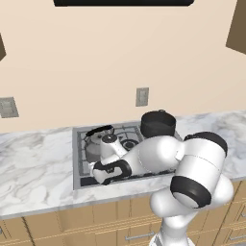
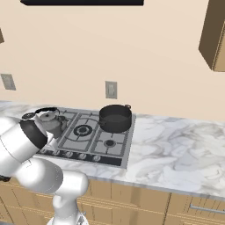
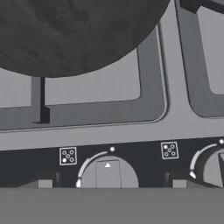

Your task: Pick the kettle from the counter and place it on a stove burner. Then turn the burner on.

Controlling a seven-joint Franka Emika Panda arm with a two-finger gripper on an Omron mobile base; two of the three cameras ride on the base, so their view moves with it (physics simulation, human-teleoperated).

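Kettle [image 1: 99, 141] sits on the cooktop's [image 2: 115, 149] front-left grate, clear of the marbled counter [image 2: 176, 149]. Black pot [image 2: 115, 117] is on the rear-right burner. Gripper [image 3: 108, 183] is low over the front control strip, fingertips [image 3: 44, 183] spread wide either side of a grey knob [image 3: 107, 173], holding nothing. Kettle's dark body stands just behind.

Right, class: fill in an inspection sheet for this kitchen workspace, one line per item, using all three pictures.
Surface: marbled counter with inset steel cooktop.
Job's things: kettle already stands on the cooktop's front left grate; knob right below the hand.
Clutter: black pot on rear right grate.
Grippers: gripper straddles that knob, jaws wide, nothing held.
Cables: nothing seen.
Surroundings: wall outlet, wood cabinets below.
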